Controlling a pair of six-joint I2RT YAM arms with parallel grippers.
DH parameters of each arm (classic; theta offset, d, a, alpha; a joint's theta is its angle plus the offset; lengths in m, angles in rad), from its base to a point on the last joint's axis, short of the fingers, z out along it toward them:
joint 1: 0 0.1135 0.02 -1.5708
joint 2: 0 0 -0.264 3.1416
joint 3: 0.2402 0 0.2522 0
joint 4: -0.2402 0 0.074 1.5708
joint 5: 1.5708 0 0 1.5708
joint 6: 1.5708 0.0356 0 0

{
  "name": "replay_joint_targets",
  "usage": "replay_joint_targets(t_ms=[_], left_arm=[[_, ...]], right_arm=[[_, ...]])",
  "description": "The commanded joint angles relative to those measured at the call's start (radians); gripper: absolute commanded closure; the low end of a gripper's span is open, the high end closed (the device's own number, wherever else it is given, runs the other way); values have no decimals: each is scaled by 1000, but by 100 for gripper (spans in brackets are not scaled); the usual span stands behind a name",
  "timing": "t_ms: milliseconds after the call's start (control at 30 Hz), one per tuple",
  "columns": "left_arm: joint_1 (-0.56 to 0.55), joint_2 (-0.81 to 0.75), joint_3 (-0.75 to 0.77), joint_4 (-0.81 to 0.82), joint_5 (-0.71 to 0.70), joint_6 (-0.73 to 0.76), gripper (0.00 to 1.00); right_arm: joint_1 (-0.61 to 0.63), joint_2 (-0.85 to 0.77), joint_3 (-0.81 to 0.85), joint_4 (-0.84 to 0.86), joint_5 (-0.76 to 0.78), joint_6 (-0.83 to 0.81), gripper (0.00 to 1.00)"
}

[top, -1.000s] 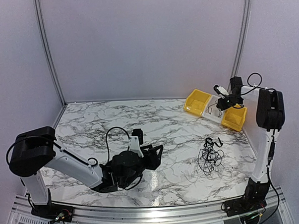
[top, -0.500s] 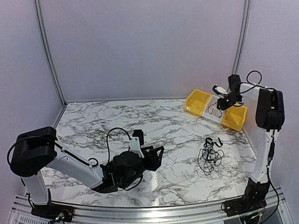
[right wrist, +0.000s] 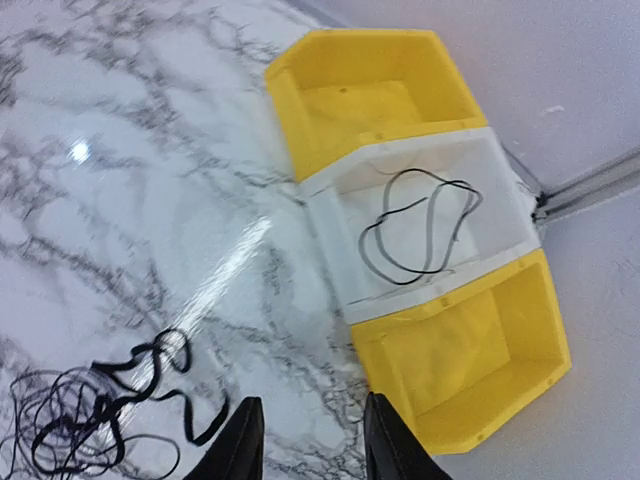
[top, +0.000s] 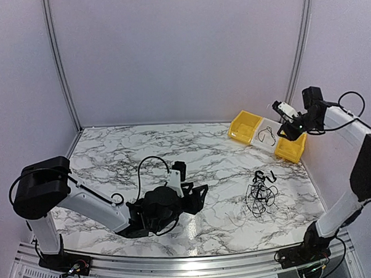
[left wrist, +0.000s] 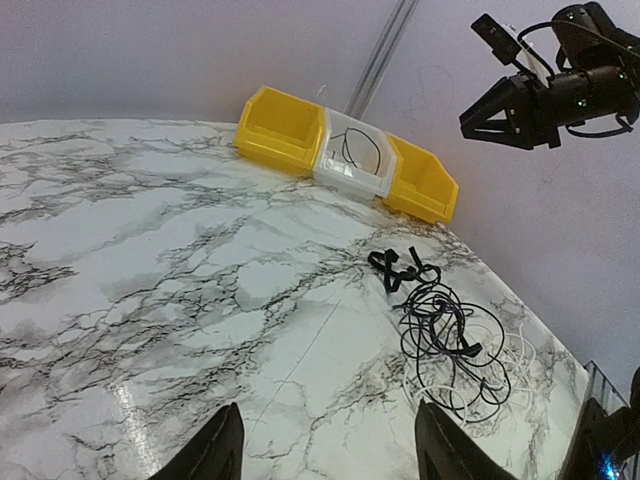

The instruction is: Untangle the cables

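While the right claw (right wrist: 313, 402) hangs spread and empty, one cable (right wrist: 415, 228) lies in the white bin (right wrist: 328, 228) ahead of it. The left claw (left wrist: 330, 410), also spread, faces the tangle (left wrist: 445, 335).

The light is bright, even and diffuse, with a faint lilac cast on the walls. The glossy marble surface (top: 112, 154) throws back glare: a pale patch near the left arm's fingers (top: 199, 191) from above, a streak left of them in the left wrist view, and a spot and streak beyond the right arm's fingers (right wrist: 245, 440). Shadows are soft. Both wrist cameras show their own fingers dark and slightly blurred. The frame posts (top: 56, 58) bow at the edges.
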Motion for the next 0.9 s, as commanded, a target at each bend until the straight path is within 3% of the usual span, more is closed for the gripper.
replay_joint_targets(t_ms=[0,133,300,467,867], left_arm=[[4,50,103,-176,144,64,39],[23,98,181,-279,290,55,39],[64,176,259,-301,445,5,40],[69,280,380,-319,463,11,40],[66,453,620,-319,448,-10,41]], right_arm=[[105,-171,-239,-46,-170,-140,69],[168,-263,-386,-36,-174,-178,71],[171,-210,-439,8,-95,-95,75],[169,-100,-401,39,-43,16,64],[162,29,-339,20,-41,144,60]])
